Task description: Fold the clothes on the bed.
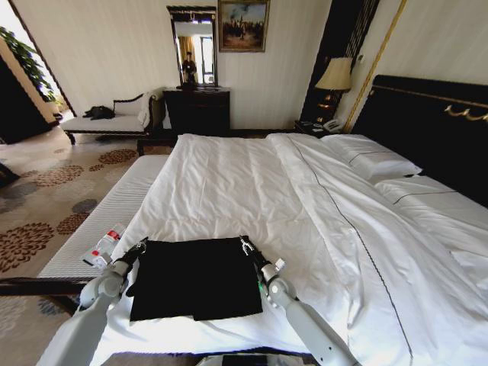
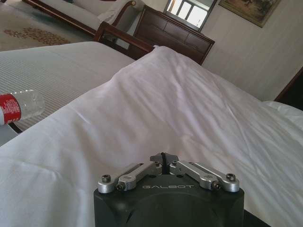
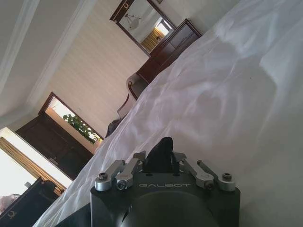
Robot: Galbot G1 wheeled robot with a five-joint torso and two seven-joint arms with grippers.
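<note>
Now T-shirt (image 1: pixel 197 277) corners between fingers (image 1: pixel 247 245)

Both arms reach forward from the near side of the bed (image 1: pixel 229 168), low over its white cover. The left gripper (image 1: pixel 140 245) sits at the far left corner of the black T-shirt (image 1: pixel 194 278), its fingers (image 2: pixel 163 158) pinched together on a sliver of dark cloth. The right gripper (image 1: pixel 245 245) sits at the far right corner, its fingers (image 3: pixel 137 158) closing on a raised tuft of the same fabric. The grey forearms run back along either side of the shirt, wrists level, the right forearm angled inward.
</note>
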